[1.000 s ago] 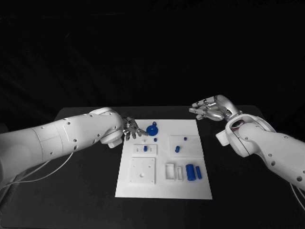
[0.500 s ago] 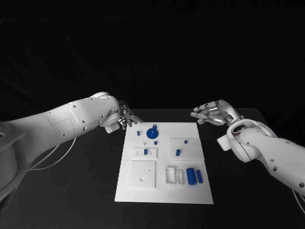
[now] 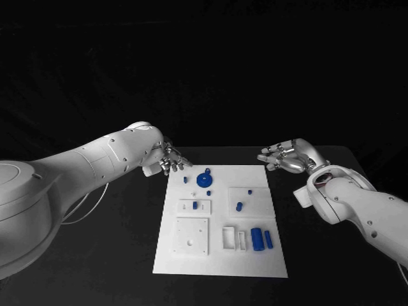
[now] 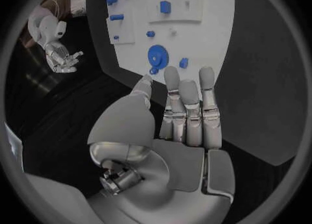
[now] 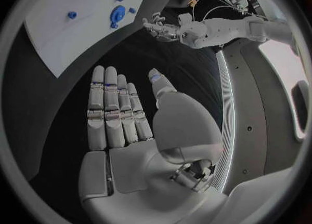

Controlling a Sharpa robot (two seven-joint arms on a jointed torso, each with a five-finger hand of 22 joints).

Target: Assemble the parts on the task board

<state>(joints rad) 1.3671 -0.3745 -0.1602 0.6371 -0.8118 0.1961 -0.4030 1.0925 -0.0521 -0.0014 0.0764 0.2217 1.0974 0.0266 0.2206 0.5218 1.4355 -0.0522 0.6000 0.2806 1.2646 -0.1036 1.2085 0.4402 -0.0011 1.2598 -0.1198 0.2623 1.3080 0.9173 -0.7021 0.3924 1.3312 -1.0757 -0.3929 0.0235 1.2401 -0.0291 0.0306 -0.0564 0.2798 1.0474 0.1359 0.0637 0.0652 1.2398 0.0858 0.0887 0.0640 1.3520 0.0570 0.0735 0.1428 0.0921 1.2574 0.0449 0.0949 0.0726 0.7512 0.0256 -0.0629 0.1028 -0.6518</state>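
The white task board (image 3: 220,220) lies in the middle of the black table. A round blue part (image 3: 205,180) sits near its far edge, with small blue pegs (image 3: 195,205) in the white blocks and two blue cylinders (image 3: 256,238) near the front right. My left hand (image 3: 167,160) hovers at the board's far left corner, fingers stretched out, holding nothing. In the left wrist view that hand (image 4: 185,109) points toward the round blue part (image 4: 158,56). My right hand (image 3: 285,155) hangs beyond the far right corner, its flat palm (image 5: 130,120) bare.
White raised blocks (image 3: 192,234) and two slotted frames (image 3: 229,237) stand on the board's front half. Bare black table (image 3: 121,242) lies on both sides of the board. Both white forearms reach in from the sides.
My left hand has drawn back and down to the edge of the board's far left corner. The right hand has shifted only slightly near the far right corner.
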